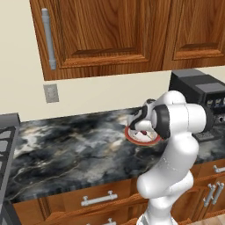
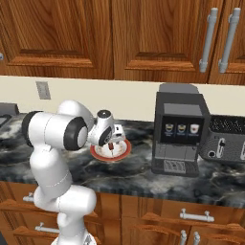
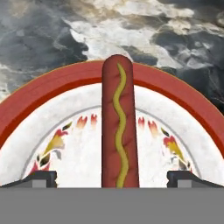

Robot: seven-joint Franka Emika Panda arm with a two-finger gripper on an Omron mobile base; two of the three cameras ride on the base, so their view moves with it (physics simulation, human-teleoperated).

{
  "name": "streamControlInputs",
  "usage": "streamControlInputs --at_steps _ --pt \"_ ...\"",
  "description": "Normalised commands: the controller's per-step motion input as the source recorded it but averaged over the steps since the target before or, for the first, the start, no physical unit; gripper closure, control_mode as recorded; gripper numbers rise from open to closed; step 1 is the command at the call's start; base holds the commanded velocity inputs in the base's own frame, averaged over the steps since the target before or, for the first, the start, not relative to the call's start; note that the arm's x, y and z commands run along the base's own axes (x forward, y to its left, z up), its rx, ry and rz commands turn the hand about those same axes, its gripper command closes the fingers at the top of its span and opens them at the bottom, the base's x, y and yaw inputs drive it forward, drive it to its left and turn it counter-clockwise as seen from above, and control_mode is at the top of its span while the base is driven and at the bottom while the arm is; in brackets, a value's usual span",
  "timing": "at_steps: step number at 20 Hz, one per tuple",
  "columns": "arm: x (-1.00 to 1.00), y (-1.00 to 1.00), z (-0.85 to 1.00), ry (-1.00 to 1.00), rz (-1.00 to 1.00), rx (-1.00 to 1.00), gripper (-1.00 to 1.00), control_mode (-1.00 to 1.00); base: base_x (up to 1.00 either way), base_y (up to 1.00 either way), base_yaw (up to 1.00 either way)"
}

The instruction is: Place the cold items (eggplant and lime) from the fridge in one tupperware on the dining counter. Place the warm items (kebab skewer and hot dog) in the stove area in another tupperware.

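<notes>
**A:** Where do we stand with the warm items?

**B:** We have our white arm's two-finger gripper [image 3: 112,177] hanging low over the hot dog [image 3: 119,127], a reddish-brown sausage with a wavy yellow mustard line along its top. It lies on a round white plate with a broad red rim and painted flame-like marks [image 3: 65,85], and the plate sits on the dark marbled worktop [image 1: 70,149] above the wooden drawers.

**A:** And the jaws?

**B:** Wide apart, holding nothing. In the hand view our two dark fingertips [image 3: 41,178] stand one on each side of the sausage, well clear of it, with the sausage running straight up the middle between them.

**A:** Why line up that way?

**B:** We judge it is so that the fingers close across the narrow width rather than along the length; a long round thing pinched end to end would likely slip or swing.

**A:** What else is near?

**B:** A black and grey coffee machine [image 2: 179,136] stands on the same worktop just to the right of the plate, so we have to mind the elbow there. From the left base view, the edge of the grey steel range [image 1: 6,145] shows at the far left.

**A:** How far along are we?

**B:** The hot dog is not yet lifted; we take this as the approach before the grasp. We cannot see any tupperware from here.
</notes>
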Motion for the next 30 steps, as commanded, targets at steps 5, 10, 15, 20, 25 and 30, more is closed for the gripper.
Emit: streamControlInputs --at_steps 5,10,15,20,25,30 --pt "0.47 0.0 -0.35 0.01 0.03 0.0 -1.0 -1.0 0.0 0.0 0.0" --pt "0.07 0.0 -0.29 0.0 0.04 0.0 1.0 -1.0 0.0 0.0 0.0" --pt "0.0 -0.01 -0.36 0.05 0.01 0.0 1.0 -1.0 0.0 0.0 0.0" --pt "-0.19 -0.08 -0.09 0.02 0.01 0.0 1.0 -1.0 0.0 0.0 0.0" --pt "-0.44 -0.01 0.29 0.14 0.0 0.0 1.0 -1.0 0.0 0.0 0.0" --pt "-0.79 -0.1 0.78 0.04 -0.05 -0.01 1.0 -1.0 0.0 0.0 0.0"
